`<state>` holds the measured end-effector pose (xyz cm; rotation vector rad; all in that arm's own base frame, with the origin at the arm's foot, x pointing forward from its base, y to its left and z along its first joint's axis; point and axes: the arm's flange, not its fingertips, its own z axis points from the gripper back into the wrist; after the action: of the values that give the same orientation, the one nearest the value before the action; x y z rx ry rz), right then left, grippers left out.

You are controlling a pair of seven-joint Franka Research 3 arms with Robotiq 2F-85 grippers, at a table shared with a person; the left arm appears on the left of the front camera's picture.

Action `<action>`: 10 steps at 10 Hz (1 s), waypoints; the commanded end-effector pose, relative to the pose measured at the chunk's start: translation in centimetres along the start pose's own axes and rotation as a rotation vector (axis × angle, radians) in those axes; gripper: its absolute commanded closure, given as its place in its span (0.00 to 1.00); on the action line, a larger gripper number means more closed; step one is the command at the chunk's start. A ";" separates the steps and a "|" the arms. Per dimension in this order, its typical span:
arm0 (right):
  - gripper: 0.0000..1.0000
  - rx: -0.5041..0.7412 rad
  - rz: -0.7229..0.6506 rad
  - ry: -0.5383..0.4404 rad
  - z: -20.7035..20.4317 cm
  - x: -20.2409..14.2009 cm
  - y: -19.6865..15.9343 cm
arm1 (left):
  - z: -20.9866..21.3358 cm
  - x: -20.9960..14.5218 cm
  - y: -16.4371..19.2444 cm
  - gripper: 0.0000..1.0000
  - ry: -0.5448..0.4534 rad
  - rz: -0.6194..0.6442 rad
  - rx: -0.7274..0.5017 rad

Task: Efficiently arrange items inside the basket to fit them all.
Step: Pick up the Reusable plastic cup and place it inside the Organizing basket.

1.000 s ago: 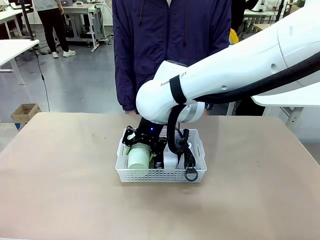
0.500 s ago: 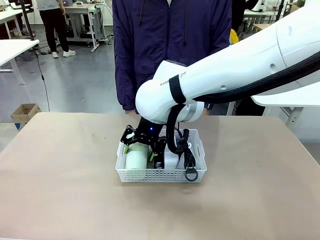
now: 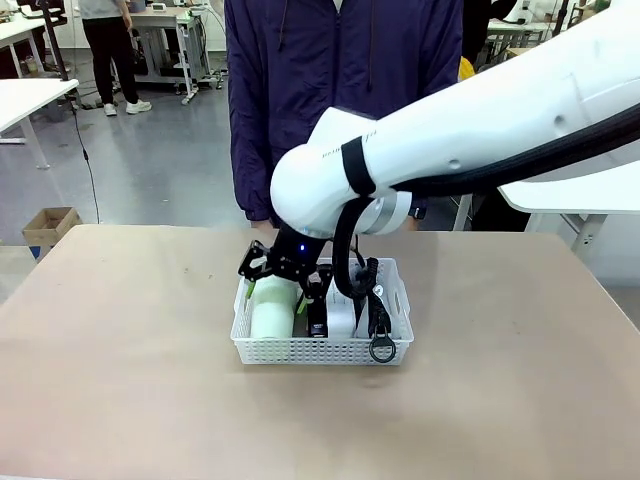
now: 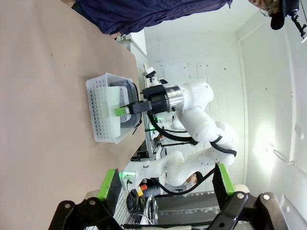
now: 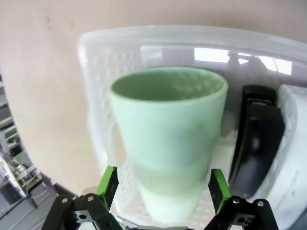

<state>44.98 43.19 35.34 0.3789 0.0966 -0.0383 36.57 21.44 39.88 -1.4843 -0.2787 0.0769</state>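
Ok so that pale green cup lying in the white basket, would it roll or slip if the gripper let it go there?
The smooth, rounded pale green cup lies on its side, so it could roll a little, though the white perforated plastic basket wall and the black stapler flank it and would likely stop it. Its glossy surface looks slippery. It looks rigid, not floppy.

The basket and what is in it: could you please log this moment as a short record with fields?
basket: white, perforated, on the table
cup: pale green, lying at the basket's left end
stapler: black, beside the cup
strap ring: black, hanging over the front rim
right gripper: fingers either side of the cup, open
left gripper: open, holding nothing
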 end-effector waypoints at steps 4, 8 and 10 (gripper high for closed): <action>0.00 0.342 0.056 0.046 15.6 -8.1 -12.0 | -0.1 -0.2 -0.4 0.00 0.003 0.001 0.011; 0.00 0.932 0.042 0.157 23.8 -14.8 -33.2 | -0.1 -0.2 -0.4 0.00 0.003 0.001 0.011; 0.00 1.065 -0.011 0.053 24.5 -16.4 -41.2 | -0.1 -0.2 -0.4 0.00 0.003 0.001 0.011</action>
<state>28.16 -1.52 46.90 1.4314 0.1690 -0.0553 36.51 21.51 39.92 -1.4834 -0.2810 0.0781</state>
